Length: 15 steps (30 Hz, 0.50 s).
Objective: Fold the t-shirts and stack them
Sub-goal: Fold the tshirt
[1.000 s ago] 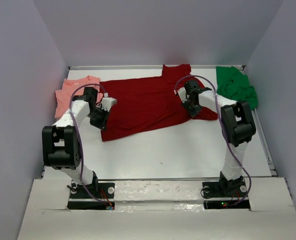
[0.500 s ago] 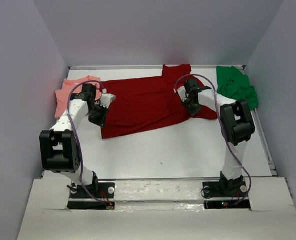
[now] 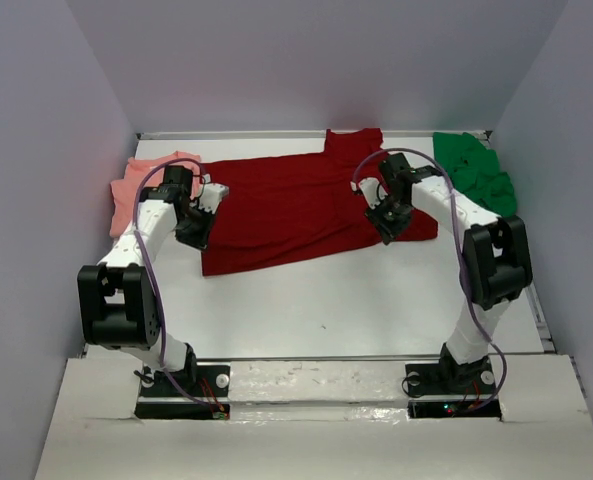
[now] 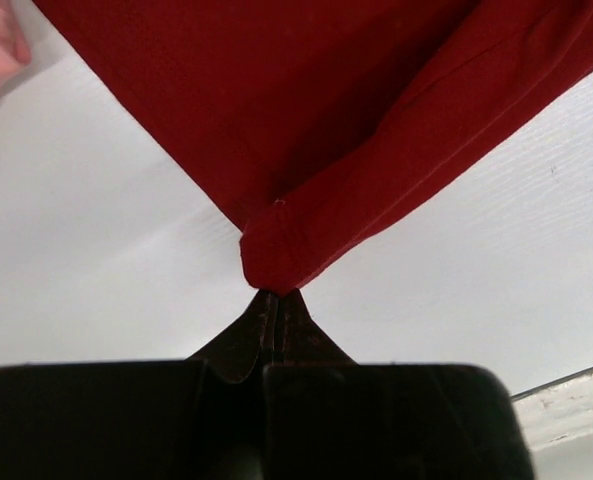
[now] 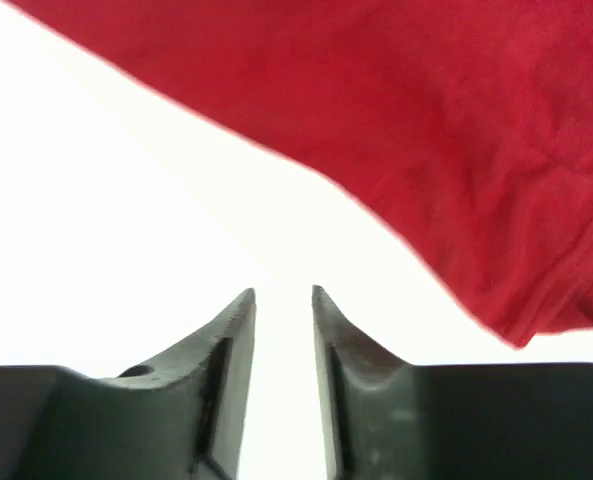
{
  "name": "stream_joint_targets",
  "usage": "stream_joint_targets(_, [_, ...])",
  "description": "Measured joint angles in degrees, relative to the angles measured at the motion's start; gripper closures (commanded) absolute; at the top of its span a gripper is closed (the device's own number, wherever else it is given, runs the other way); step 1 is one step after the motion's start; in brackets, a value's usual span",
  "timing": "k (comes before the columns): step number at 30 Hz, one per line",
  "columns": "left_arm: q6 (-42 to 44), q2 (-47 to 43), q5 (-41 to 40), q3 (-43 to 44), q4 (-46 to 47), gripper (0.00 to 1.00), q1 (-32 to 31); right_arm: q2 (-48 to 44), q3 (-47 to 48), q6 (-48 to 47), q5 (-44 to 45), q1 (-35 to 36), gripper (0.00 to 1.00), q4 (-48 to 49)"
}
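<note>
Top external: dark red t-shirt (image 3: 296, 205) lies spread in the middle, unfolded; salmon pink t-shirt (image 3: 136, 190) far left, green t-shirt (image 3: 476, 170) far right, nothing stacked. Left gripper (image 4: 274, 296) pinches a red hem corner; right gripper (image 5: 283, 297) slightly parted, empty. Folding judged barely begun.

Dark red t-shirt (image 3: 286, 205), white table (image 3: 356, 300)
</note>
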Motion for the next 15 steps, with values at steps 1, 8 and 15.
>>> stream_joint_targets(1, [-0.22,0.00,-0.09,0.00,0.13,1.00,0.00,-1.42,0.00,-0.39,-1.29,0.00,0.52,-1.33])
stream_joint_targets(8, [-1.92,0.00,-1.42,0.00,1.55,1.00,-0.28,-14.82,0.07,-1.14,-8.07,0.00,0.51,-6.99])
stream_joint_targets(15, [-3.89,0.68,-2.97,0.02,3.56,1.00,-0.87,-17.33,-0.09,-0.24,-6.60,0.00,1.00,-7.17])
